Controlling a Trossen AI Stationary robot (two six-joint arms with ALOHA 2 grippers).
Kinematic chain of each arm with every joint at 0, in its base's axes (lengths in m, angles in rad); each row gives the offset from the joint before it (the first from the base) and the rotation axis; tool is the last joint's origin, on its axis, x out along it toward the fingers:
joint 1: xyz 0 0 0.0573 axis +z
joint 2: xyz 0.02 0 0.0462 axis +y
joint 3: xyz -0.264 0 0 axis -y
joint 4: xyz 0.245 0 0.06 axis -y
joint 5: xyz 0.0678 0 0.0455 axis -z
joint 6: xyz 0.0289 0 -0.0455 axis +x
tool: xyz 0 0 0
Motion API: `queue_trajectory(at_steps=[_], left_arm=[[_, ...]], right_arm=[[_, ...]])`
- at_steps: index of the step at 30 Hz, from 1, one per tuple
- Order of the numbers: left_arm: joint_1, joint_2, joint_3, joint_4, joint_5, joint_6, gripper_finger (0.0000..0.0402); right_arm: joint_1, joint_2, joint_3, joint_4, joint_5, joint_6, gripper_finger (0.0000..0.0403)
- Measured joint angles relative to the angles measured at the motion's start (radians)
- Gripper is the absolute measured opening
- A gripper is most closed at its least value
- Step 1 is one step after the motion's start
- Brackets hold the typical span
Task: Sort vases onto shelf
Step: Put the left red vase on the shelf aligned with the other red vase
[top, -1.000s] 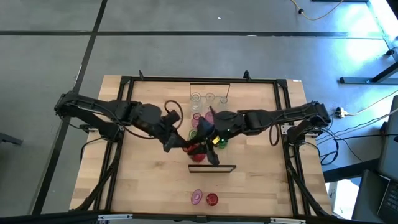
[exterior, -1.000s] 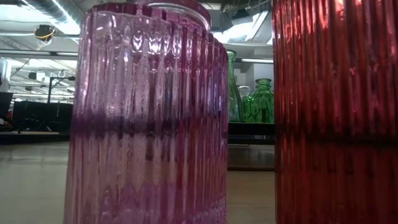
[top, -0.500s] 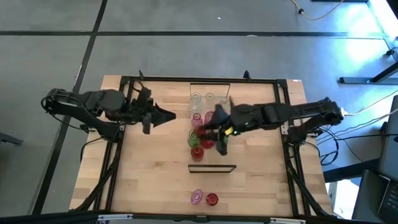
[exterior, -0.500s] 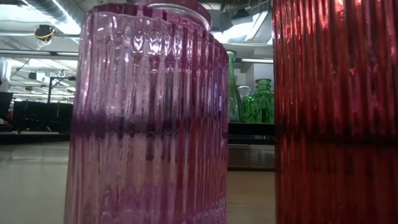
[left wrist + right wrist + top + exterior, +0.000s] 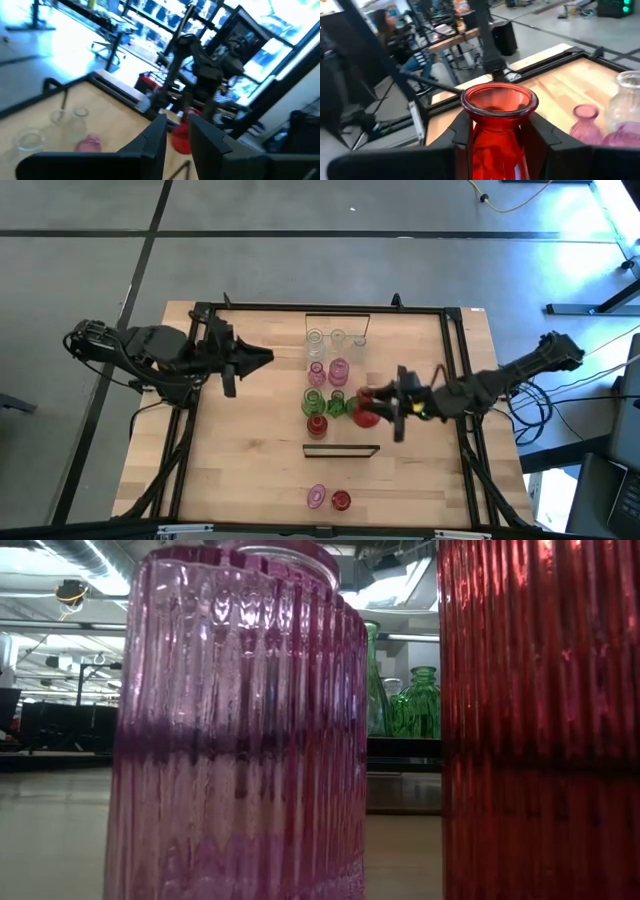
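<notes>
Wooden tabletop (image 5: pixel 250 460) lies under us, and nearest its front edge stand a pink vase (image 5: pixel 317 498) and a small red vase (image 5: pixel 341 500). Farther back, our right gripper (image 5: pixel 381 408) clamps a red vase (image 5: pixel 366 410) by its neck, just right of the shelf (image 5: pixel 337 380) with its clustered vases (image 5: pixel 328 385). We judge the glass light, slick and brittle, so the neck is the safest hold. Our left gripper (image 5: pixel 262 358) waits beyond, fingers barely parted, carrying nothing.

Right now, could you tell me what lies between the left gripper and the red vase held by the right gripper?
In the high view, the shelf with its pink, clear and green vases lies between the left gripper and the red vase held in the right gripper.
</notes>
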Motion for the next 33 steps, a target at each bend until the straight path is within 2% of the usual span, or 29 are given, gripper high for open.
queue_trajectory(at_steps=[8,15,25,33], left_arm=[[0.0,0.004,0.0,-0.008,-0.107,0.046,0.0073],[0.0,0.008,0.0,0.006,-0.142,0.015,0.0073],[0.0,0.041,0.0,0.022,-0.145,0.012,0.0073],[0.0,0.079,-0.001,0.034,-0.174,0.013,0.0073]], right_arm=[[0.083,0.023,-0.159,0.183,0.096,-0.076,0.0092],[0.085,0.045,-0.283,0.414,0.077,-0.099,0.0092],[0.085,0.047,-0.385,0.454,0.051,-0.094,0.0092],[0.085,0.047,-0.509,0.609,0.048,-0.095,0.0092]])
